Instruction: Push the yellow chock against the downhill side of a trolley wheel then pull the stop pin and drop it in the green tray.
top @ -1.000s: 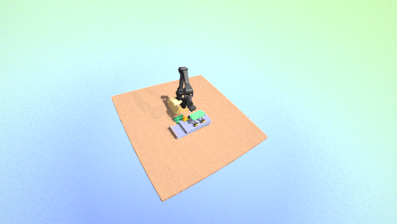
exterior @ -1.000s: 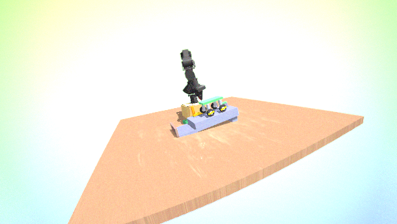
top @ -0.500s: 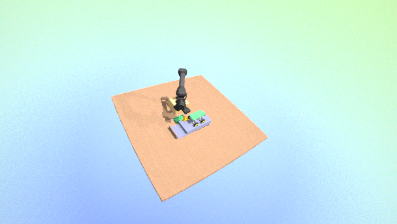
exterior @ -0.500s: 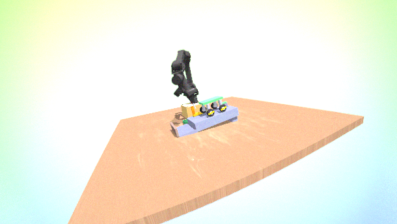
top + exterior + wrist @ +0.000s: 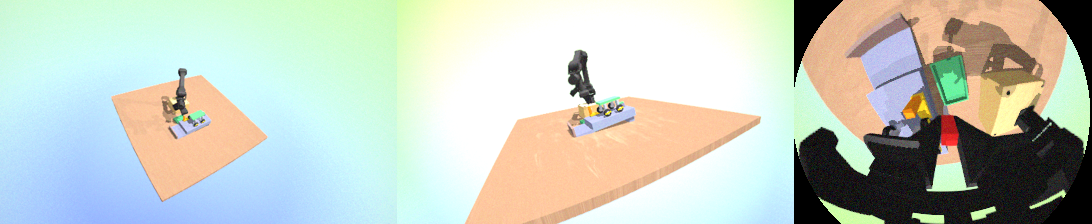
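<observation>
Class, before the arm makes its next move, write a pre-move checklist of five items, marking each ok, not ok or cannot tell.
1. Stop pin held in the gripper: ok, its red head is between the fingers.
2. Trolley on the ramp: ok.
3. Chock touching a wheel: cannot tell, the contact is too small to make out.
4. Green tray without the pin: ok, pin not yet dropped.
5. Gripper open and away from the trolley: not ok, fingers closed on the pin.
</observation>
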### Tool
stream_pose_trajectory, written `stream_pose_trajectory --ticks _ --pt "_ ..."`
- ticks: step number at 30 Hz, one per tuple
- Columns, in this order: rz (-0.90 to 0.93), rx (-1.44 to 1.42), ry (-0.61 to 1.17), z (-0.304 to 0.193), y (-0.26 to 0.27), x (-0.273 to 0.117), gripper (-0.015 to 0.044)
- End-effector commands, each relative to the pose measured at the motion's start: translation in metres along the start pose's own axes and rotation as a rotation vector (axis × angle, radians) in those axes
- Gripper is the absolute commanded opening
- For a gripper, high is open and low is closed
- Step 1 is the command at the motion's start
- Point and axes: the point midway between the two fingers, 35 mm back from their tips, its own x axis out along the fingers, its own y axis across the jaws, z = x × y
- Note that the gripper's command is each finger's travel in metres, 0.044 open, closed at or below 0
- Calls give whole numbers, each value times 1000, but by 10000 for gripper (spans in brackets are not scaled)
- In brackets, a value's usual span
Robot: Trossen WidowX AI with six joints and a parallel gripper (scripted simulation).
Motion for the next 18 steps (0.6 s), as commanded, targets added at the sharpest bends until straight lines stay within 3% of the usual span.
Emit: stream_pose_trajectory --ticks 1,18 --pt "20 91 -25 0 0 -2 0" --pt "74 597 -109 -4 -1 -2 0"
